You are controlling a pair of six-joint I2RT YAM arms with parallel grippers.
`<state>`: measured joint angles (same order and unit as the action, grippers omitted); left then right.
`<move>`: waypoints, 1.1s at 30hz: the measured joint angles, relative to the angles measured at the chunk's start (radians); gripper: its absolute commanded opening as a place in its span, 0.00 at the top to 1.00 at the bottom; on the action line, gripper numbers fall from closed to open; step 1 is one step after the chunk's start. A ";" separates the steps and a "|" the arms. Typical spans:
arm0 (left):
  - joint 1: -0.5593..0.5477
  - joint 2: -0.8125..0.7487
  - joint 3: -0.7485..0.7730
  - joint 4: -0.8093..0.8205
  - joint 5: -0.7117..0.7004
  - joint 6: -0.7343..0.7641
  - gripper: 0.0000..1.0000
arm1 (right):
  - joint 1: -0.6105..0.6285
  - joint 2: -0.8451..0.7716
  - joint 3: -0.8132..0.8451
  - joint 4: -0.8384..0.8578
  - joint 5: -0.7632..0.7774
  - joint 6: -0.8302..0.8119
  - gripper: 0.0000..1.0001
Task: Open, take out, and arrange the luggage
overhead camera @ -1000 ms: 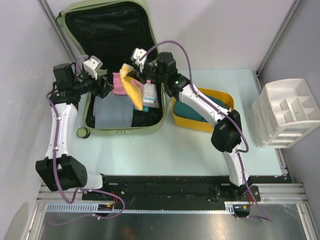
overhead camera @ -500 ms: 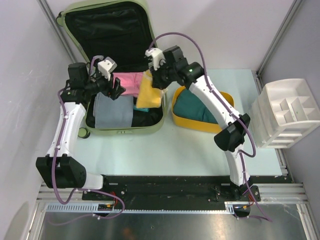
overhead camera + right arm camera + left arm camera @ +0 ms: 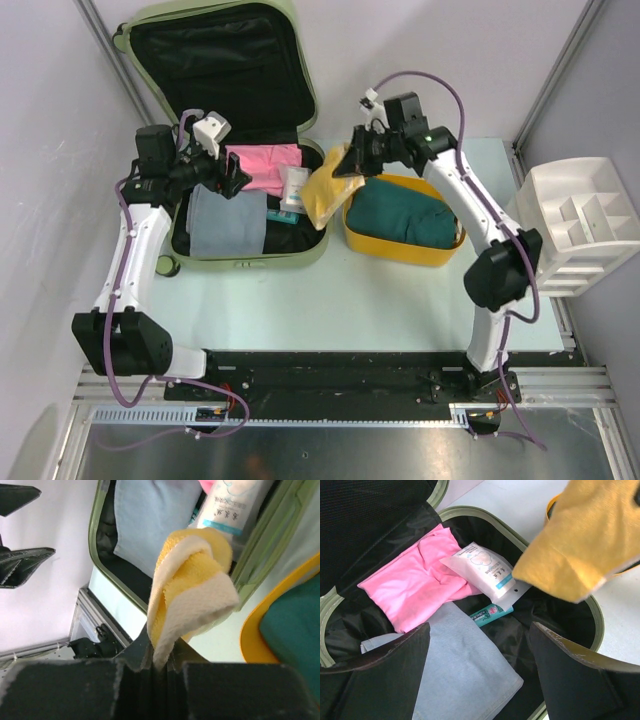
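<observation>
The sage-green luggage [image 3: 292, 70] lies open at the back left, its black-lined lid leaning on the wall. Inside lie a pink cloth [image 3: 415, 587], a white pouch [image 3: 482, 570], a teal tube [image 3: 490, 614] and a folded light-blue cloth [image 3: 460, 665]. My left gripper [image 3: 226, 178] hovers open above the blue cloth, with nothing between its fingers [image 3: 385, 675]. My right gripper [image 3: 352, 160] is shut on a yellow towel [image 3: 325, 192], which hangs over the gap between the luggage's right rim [image 3: 270, 550] and the tub. In the right wrist view the yellow towel [image 3: 192, 585] is pinched at its edge.
A yellow tub [image 3: 442, 252] holding a dark teal cloth [image 3: 405, 215] stands right of the luggage. A white divided organizer [image 3: 572, 225] sits at the table's right edge. Grey walls close in on the left and at the back.
My right gripper has carried the yellow towel rightward, from above the luggage's inside to its right rim beside the tub. The left gripper shifted slightly right at first, then held still.
</observation>
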<state>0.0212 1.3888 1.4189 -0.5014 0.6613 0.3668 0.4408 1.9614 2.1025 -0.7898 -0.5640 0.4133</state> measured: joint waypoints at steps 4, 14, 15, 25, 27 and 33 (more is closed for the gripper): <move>-0.002 0.000 0.000 0.003 0.000 -0.004 0.14 | -0.061 -0.155 -0.307 0.138 -0.002 0.069 1.00; -0.022 0.017 -0.018 0.006 -0.006 -0.002 0.14 | -0.325 -0.292 -0.702 0.324 0.015 0.125 1.00; -0.032 0.024 -0.018 0.006 -0.006 -0.001 0.14 | -0.336 -0.299 -0.712 0.337 0.015 0.125 1.00; -0.066 0.124 -0.018 0.006 -0.047 0.003 0.13 | -0.432 -0.334 -0.874 0.472 0.044 0.036 0.85; -0.067 0.139 -0.018 0.006 -0.072 0.003 0.13 | -0.436 -0.333 -0.913 0.463 0.065 0.016 0.62; -0.068 0.179 -0.018 0.006 -0.167 -0.002 0.13 | -0.438 -0.333 -0.927 0.426 0.140 -0.044 0.28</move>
<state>-0.0467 1.5677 1.4014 -0.4953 0.4938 0.3649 0.0025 1.6283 1.1759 -0.3634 -0.4244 0.3691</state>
